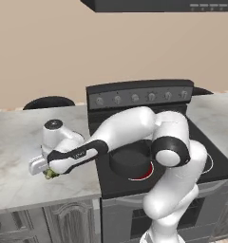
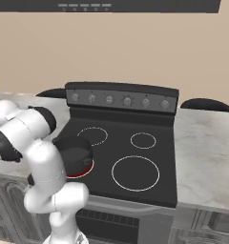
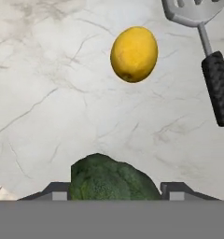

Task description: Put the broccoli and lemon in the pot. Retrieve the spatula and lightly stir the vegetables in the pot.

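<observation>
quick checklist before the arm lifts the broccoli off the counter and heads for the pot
1. Broccoli sits between the pincer tips: ok.
2. Pincer firmly closed on the broccoli: cannot tell; the tips flank it, contact is not visible.
3. Lemon lies apart from the broccoli, out of the lift path: ok.
4. Spatula lies on the counter beside the lemon, away from the pincer: ok.
5. Pot is upright on the stove's front left burner, open: ok.
6. Pot has nothing in it: cannot tell.
</observation>
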### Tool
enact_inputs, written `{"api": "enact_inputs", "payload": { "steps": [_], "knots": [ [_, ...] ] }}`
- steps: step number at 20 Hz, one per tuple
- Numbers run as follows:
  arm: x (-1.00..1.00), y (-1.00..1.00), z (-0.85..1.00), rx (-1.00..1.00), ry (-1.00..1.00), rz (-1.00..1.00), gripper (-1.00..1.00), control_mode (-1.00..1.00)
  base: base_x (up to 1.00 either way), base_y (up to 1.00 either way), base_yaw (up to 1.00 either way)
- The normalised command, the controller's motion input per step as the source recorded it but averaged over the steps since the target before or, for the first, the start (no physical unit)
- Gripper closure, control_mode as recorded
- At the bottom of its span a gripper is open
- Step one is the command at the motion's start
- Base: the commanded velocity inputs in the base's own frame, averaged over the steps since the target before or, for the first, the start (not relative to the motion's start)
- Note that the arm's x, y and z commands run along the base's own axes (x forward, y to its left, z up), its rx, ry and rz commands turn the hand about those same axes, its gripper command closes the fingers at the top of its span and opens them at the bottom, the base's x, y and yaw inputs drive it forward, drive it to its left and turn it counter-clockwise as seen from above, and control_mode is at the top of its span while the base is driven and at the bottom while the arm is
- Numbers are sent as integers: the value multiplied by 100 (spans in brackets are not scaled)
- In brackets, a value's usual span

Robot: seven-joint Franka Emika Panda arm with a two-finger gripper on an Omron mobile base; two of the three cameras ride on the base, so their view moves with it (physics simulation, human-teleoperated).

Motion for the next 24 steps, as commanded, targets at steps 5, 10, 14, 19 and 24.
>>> {"api": "enact_inputs", "payload": {
  "steps": [5,10,14,19,24],
  "knots": [
    [-24,-56,53,4,-21,-9,100,-100,0,0,0],
    [-7,-57,61,4,-5,-12,100,-100,0,0,0],
    [-14,-75,59,6,0,-14,100,-100,0,0,0],
    [-21,-85,51,5,-3,-10,100,-100,0,0,0],
    [-3,-89,31,0,0,-16,100,-100,0,0,0]
  ]
}}
